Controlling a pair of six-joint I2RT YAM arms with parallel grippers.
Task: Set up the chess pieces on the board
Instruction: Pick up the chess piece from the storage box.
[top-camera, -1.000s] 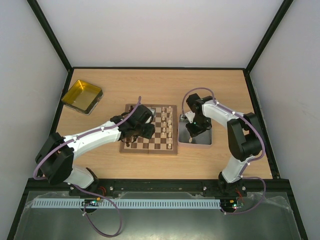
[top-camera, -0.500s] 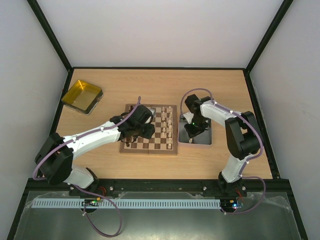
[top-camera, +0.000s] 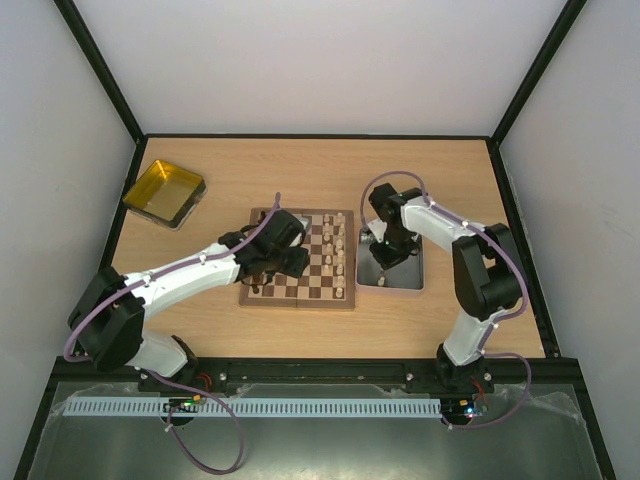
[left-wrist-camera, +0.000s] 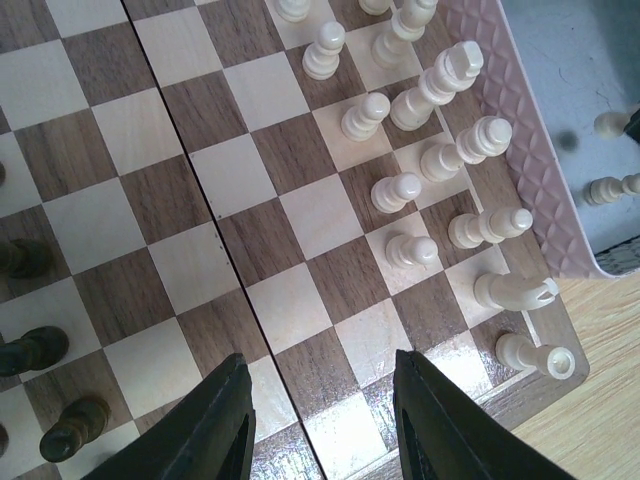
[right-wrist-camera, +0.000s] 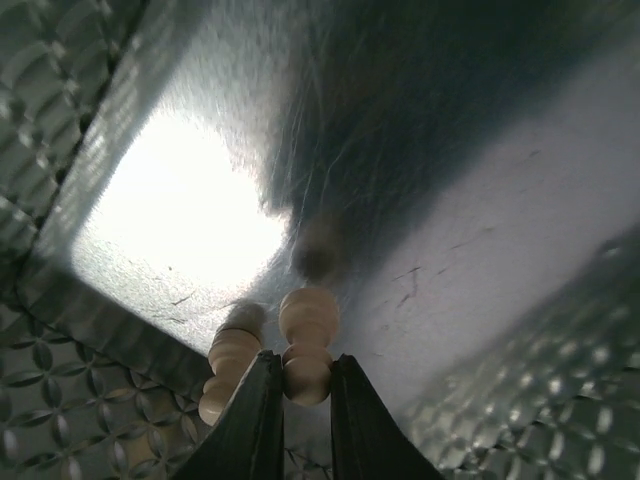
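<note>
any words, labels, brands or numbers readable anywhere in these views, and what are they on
No text can be read in any view.
the board: plain checkered squares, no letters or numbers on its rim.
grey metal tray: embossed pattern only, no wording.
yellow tray: no label visible.
pale chess piece in the right gripper: unmarked.

Left gripper (left-wrist-camera: 320, 400) hangs half-open, both arms stretched forward, while right gripper (right-wrist-camera: 303, 390) pinches a pale piece (right-wrist-camera: 309, 320).

No legible text, labels, or numbers
</note>
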